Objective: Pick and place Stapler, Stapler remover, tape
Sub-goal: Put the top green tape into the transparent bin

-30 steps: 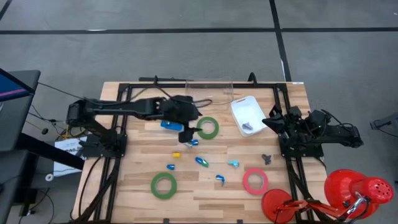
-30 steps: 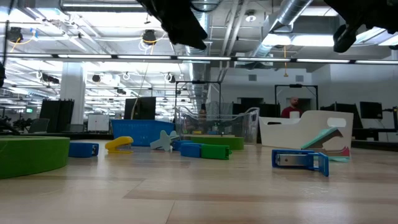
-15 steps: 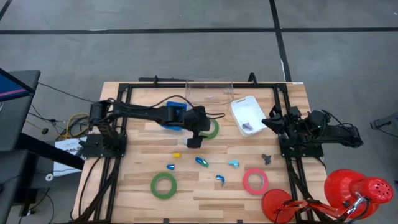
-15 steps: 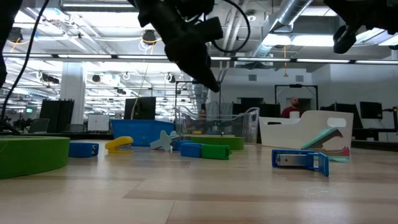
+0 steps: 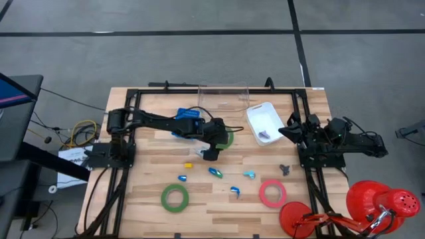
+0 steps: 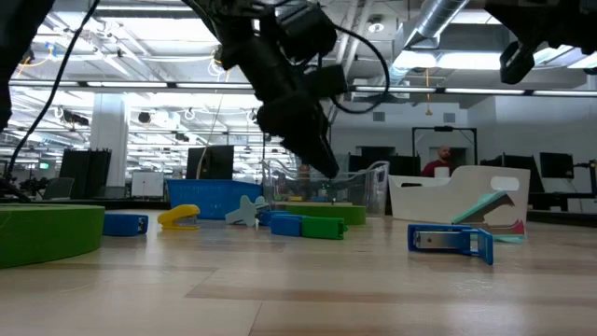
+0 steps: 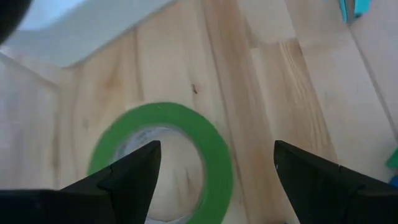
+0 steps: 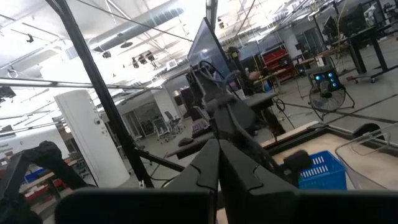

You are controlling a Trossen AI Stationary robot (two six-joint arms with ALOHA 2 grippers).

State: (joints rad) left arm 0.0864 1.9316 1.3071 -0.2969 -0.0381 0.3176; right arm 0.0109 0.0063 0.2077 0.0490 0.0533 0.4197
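Left gripper has swung over green tape, fingers wide, holding nothing; grasp looks next. Right gripper parked, closed.

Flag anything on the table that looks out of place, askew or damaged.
Nothing stands out. The small coloured items lie loose on the wooden table, as do the three tape rolls. The left pincer, open, hovers at the green tape near the white bin; the right pincer is shut at the table's right edge.
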